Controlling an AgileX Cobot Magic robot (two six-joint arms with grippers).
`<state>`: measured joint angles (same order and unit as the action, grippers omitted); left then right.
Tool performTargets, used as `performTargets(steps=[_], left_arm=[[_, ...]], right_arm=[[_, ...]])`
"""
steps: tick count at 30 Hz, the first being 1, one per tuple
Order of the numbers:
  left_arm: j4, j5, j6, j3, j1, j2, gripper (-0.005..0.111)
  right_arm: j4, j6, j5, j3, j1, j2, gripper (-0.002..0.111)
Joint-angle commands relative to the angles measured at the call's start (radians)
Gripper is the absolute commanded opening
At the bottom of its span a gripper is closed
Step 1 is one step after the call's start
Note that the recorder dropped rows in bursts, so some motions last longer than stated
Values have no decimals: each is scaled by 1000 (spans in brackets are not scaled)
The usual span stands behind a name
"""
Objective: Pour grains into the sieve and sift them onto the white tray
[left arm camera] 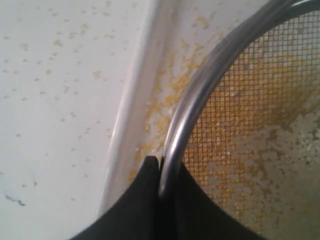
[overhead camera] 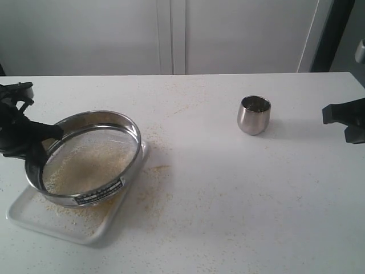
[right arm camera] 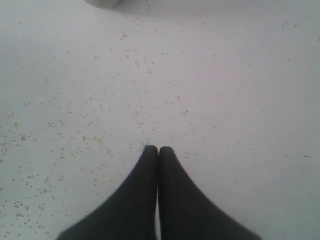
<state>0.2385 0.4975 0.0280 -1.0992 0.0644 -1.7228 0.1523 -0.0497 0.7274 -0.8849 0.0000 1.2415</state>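
Observation:
The sieve [overhead camera: 85, 157], a wide steel ring with grey mesh and a label on its side, hangs tilted over the white tray [overhead camera: 68, 220] at the left of the table. Whitish grains [overhead camera: 94, 162] lie on its mesh. My left gripper [overhead camera: 48, 134] is shut on the sieve's steel rim [left arm camera: 200, 85], one finger on each side of the rim. Through the mesh, fine yellow grains [left arm camera: 172, 82] show on the tray [left arm camera: 135, 115] below. My right gripper [overhead camera: 328, 114] sits at the right edge, shut [right arm camera: 159, 149] with nothing in it, above bare table.
A small rounded steel cup [overhead camera: 254, 114] stands upright right of the middle. Loose grains [overhead camera: 157, 188] are scattered on the white table beside the tray and under the right gripper [right arm camera: 75, 140]. White cabinet doors stand behind the table.

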Motion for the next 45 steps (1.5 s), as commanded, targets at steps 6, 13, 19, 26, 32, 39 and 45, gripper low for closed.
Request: performTargets(steps=[6, 13, 19, 26, 32, 39, 45], left_arm=[[92, -43, 117, 5, -14, 4, 0], [87, 2, 191, 12, 3, -1, 0], [104, 4, -69, 17, -48, -4, 0], [87, -34, 129, 29, -14, 12, 0], [53, 4, -6, 29, -16, 6, 0], [45, 5, -151, 29, -34, 1, 0], [37, -64, 109, 29, -6, -10, 0]], right_arm=[[-4, 1, -19, 4, -6, -7, 0], [-4, 1, -22, 4, -6, -7, 0], [-4, 1, -27, 4, -6, -7, 0], [-4, 1, -38, 4, -6, -7, 0], [-4, 1, -38, 4, -6, -7, 0], [-4, 1, -42, 4, -6, -7, 0], [-4, 19, -43, 4, -6, -7, 0]])
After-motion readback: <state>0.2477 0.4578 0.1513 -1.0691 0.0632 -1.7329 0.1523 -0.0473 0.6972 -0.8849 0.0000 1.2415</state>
